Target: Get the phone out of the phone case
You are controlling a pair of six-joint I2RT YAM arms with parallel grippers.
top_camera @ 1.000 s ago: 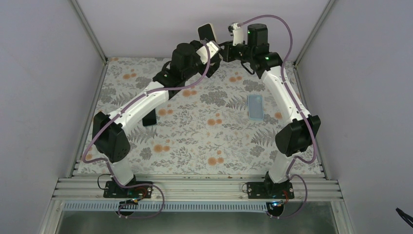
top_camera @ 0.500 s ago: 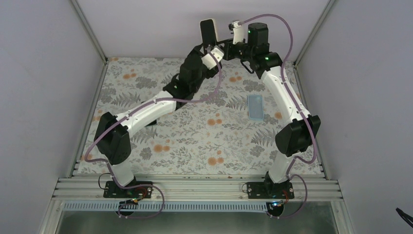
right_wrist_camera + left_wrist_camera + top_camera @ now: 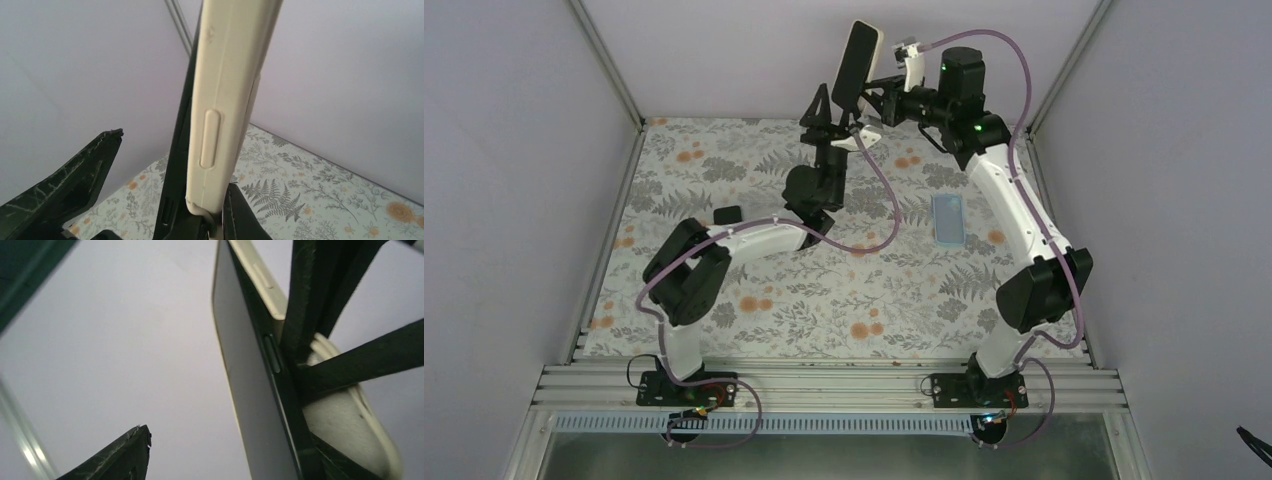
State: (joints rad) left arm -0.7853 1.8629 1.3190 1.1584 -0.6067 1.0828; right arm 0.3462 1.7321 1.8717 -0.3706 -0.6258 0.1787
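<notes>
Up at left, find the left gripper (image 3: 834, 110) raised well above the table (image 3: 824, 290), jaws spread and clasping nothing, one of its fingers (image 3: 122, 457) apart from the glass. Just right of it, note the phone (image 3: 854, 68) held aloft and tilted, dark screen facing left, partly out of its cream phone case (image 3: 225, 100). Next right, see the right gripper (image 3: 869, 95) clamped tight on the lower end of the partly cased phone. Farther right, flat on the table, spot a blue rectangle (image 3: 948, 218); cannot tell whether case or handset. Probably handles as a light, rigid slab with slick, breakable glass inside a more yielding shell. Best to take hold on the free upper edges, clear of the side button (image 3: 209, 137), and to peel the lip at a corner rather than squeeze the screen.
</notes>
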